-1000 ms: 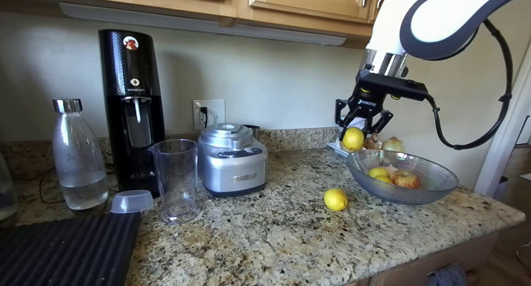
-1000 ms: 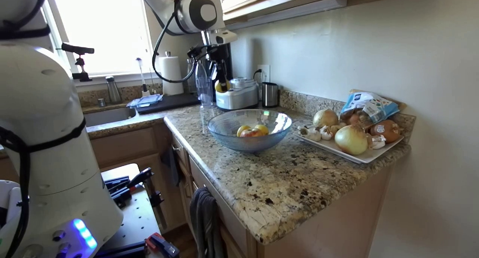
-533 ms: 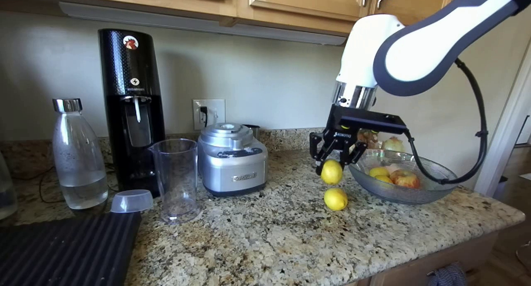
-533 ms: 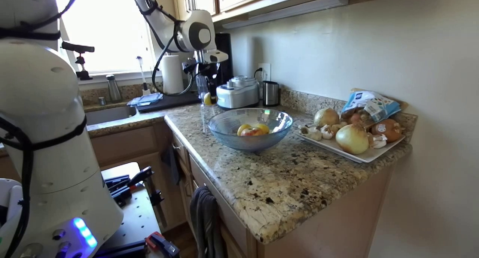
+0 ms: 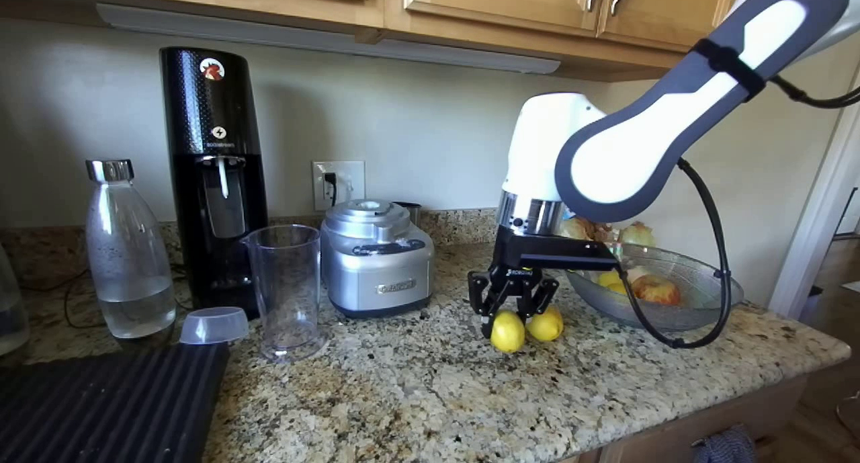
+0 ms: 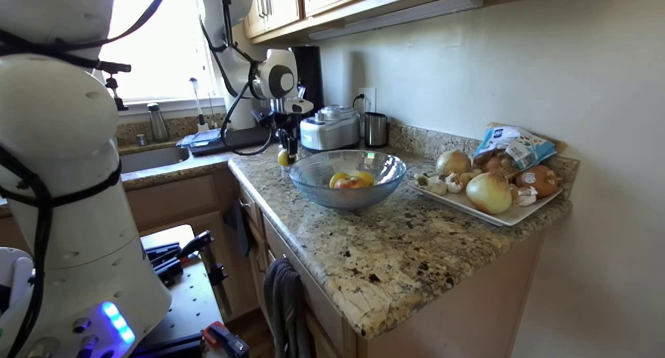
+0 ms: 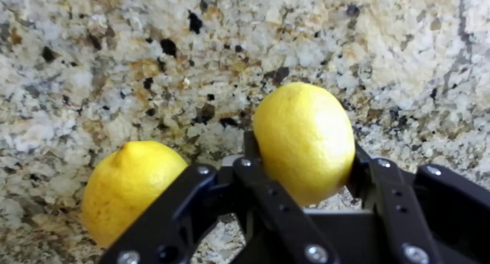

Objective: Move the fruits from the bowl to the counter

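in an exterior view, claw [image 5: 507, 322] pinches a lemon [image 5: 508, 335] low at the table [image 5: 430, 389]; second lemon [image 5: 547, 324] sits just right of claw, glass bowl [image 5: 699, 285] farther right

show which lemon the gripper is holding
The right lemon in the wrist view: it is clamped in the gripper. The left one lies ungripped on the counter, the others in the bowl.

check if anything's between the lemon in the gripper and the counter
Nothing visible: the held lemon is low over the counter or touching it, I can't tell which. The other lemon lies beside it, not underneath.
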Motion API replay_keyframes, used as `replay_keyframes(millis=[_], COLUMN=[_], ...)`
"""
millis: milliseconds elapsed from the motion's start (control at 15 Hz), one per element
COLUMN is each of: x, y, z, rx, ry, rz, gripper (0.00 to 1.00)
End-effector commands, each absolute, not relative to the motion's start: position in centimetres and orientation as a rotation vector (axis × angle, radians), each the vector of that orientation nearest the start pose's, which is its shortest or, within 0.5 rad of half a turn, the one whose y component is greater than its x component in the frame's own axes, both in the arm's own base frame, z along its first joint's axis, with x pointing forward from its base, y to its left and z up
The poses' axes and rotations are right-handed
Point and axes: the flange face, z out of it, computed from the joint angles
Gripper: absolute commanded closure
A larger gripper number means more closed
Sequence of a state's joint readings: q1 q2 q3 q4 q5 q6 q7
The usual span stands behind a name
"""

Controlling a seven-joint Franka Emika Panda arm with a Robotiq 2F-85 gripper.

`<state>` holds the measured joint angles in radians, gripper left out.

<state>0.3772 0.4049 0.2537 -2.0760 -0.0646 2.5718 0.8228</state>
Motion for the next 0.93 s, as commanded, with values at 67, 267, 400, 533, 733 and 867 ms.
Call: replay_keyframes(millis=[67, 267, 400, 533, 733, 867], x=[49.5, 49.0, 48.8, 48.7, 48.8, 49.3], y=[35.6, 35.1, 34.6, 33.8, 31.7, 29.6], z=[23.7, 26.0, 28.3, 31.0, 35.1, 37.6], rx=[-3.055, -3.052, -3.041, -3.039, -3.056, -3.068], ry=[0.148, 0.096, 0.076, 0.065, 0.101, 0.166], rz=[-0.068, -0.064, -0.076, -0.080, -0.091, -0.126], gripper=[0.24, 0.16, 0.04, 0.00, 0.00, 0.00])
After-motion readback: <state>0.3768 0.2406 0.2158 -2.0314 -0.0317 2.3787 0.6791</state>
